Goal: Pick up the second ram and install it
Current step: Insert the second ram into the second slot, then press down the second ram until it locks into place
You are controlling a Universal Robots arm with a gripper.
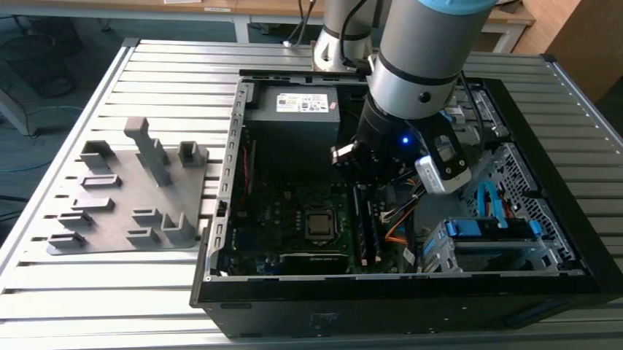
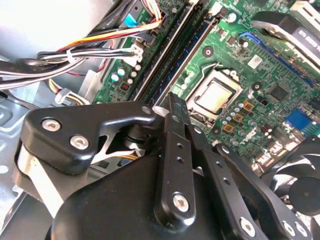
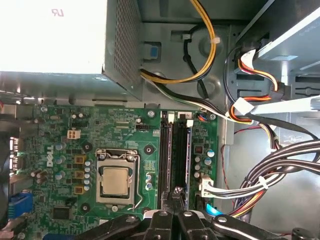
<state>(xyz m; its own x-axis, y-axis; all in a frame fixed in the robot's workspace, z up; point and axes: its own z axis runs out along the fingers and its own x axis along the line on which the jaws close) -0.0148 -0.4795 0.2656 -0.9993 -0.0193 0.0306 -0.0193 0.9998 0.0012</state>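
Observation:
My gripper (image 3: 176,192) is down inside the open computer case (image 1: 219,219), over the motherboard (image 3: 65,135). Its two fingers are shut flat against each other, and I see nothing held between them. The tips hang right over one end of the two long memory slots beside the CPU socket (image 3: 116,181). The second ram (image 3: 181,150) is a thin dark stick standing in the slot line just under the tips. In the second wrist view it shows as a bluish strip (image 2: 192,55) ahead of my gripper (image 2: 172,100). In the exterior view my gripper (image 1: 375,182) is above the ram (image 1: 368,226).
Bundles of power cables (image 3: 265,185) run close beside the slots, with yellow and orange leads (image 3: 210,55) farther off. The power supply (image 1: 292,109) fills the case's far left corner. A drive cage with blue cables (image 1: 492,219) stands at the exterior view's right. A grey plastic holder (image 1: 127,197) lies outside the case.

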